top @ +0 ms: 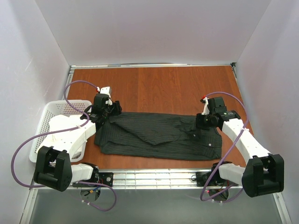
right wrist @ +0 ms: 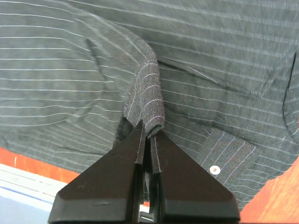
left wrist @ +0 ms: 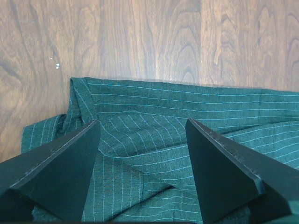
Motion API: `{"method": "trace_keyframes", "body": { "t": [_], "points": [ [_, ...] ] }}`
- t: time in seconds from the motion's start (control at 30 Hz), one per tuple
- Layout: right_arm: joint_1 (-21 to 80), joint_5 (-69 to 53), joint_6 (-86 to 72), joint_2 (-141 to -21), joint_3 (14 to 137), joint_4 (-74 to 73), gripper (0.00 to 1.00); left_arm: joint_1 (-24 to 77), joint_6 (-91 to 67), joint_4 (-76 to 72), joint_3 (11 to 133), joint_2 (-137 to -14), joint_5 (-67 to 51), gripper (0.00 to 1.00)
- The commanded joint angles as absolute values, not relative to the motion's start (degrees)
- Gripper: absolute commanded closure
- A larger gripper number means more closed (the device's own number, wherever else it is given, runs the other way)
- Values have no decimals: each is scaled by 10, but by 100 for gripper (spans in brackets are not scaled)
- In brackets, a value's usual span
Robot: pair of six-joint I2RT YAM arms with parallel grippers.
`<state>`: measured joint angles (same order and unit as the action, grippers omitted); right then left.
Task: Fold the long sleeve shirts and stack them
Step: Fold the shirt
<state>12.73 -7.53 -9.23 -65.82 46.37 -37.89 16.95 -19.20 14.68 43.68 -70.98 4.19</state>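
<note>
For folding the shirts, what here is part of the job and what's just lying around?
Job:
pinstriped shirt
right gripper, shut on a fold of it
left gripper, open over it

Lying about:
white basket, at the left edge of the table

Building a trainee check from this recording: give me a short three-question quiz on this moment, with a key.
1. True or false: the right gripper is shut on a raised fold of the shirt.
2. The left gripper is: A) open over the shirt; B) shut on a sleeve; C) resting on bare wood.
3. Fill in: the white basket stands on the ____ arm's side of the table.
Key: 1 true; 2 A; 3 left.
</note>
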Motion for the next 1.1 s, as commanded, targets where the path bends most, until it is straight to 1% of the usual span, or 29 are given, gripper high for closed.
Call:
{"method": "trace_keyframes", "body": {
  "t": [0.0,0.23,0.37,0.6,0.73,0.9,1.07],
  "points": [
    [111,-71,-115,-664,442,-336,99,166,-184,142,437,-701,29,30],
    [95,-45,-119,-707,434,-326,99,166,-176,142,437,-706,17,30],
    [91,-71,-116,-715,478,-337,99,166,-171,143,439,-711,9,30],
    [91,-149,-121,-685,560,-376,99,166,-168,142,438,-710,4,30],
    [91,-187,-140,-651,568,-409,99,166,-167,143,438,-711,4,30],
    [91,-185,-156,-614,569,-442,99,166,-156,146,439,-706,1,30],
    [91,-188,-162,-595,563,-456,99,168,-162,148,432,-680,-46,32]
  ]
}}
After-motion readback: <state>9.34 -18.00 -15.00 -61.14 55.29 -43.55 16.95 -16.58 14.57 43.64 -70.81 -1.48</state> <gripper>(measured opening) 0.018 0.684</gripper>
